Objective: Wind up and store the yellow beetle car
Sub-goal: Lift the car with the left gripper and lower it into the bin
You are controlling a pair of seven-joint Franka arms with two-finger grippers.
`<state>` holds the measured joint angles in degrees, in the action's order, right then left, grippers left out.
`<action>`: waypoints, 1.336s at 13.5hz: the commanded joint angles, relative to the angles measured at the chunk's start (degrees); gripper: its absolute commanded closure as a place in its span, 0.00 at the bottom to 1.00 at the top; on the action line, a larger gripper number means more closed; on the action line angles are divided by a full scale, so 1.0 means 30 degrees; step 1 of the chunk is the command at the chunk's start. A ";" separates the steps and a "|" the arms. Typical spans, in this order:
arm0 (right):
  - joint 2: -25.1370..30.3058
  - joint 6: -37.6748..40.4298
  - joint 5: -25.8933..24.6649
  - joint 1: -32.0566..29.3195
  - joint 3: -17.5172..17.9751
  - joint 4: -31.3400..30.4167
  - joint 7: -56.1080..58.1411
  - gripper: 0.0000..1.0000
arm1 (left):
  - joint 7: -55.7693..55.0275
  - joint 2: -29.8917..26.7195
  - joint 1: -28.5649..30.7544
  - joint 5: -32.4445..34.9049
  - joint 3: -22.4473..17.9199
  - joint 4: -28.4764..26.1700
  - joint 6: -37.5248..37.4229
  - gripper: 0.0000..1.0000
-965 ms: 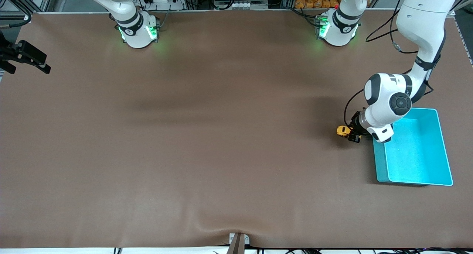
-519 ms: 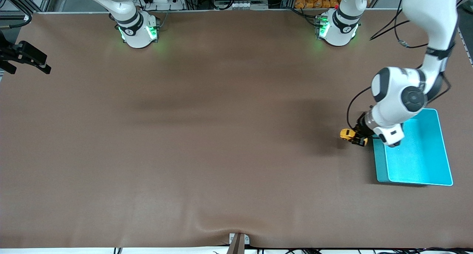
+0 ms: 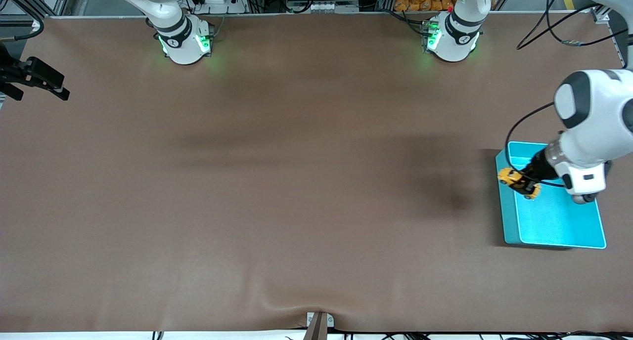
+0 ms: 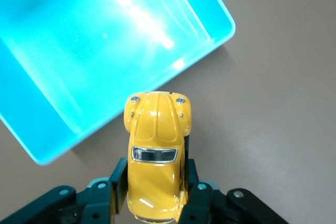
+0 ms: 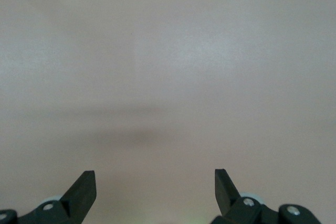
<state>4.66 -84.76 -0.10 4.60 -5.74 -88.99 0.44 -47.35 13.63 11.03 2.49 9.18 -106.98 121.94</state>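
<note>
The yellow beetle car (image 3: pixel 514 180) hangs in the air, gripped by its rear half in my left gripper (image 3: pixel 527 186), which is shut on it. It hovers over the rim of the turquoise bin (image 3: pixel 554 221), on the side toward the right arm's end. In the left wrist view the car (image 4: pixel 156 129) sits between the dark fingers (image 4: pixel 118 182) of the left gripper (image 4: pixel 156 190), nose pointing out over the bin (image 4: pixel 79 66) wall. My right gripper (image 5: pixel 155 182) waits open above bare table with nothing between its fingers.
The bin stands at the left arm's end of the brown table (image 3: pixel 296 182). Both arm bases (image 3: pixel 185 41) (image 3: pixel 452 38) stand along the table's edge farthest from the camera. Dark hardware (image 3: pixel 34 78) juts in at the right arm's end.
My left gripper has lifted the car off the table beside the bin and carried it toward the left arm's end, over the bin's rim. The right arm has not moved.
</note>
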 commanded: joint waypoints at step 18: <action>-0.0089 -0.0018 -0.0318 0.0284 -0.0283 0.0307 0.0087 0.00 | 1.8743 0.3655 0.3470 0.2469 -0.0042 0.1380 0.1393 1.00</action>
<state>4.66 -84.95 -0.10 4.60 -5.79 -88.97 0.44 8.09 22.06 21.17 5.49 8.83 -105.46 125.30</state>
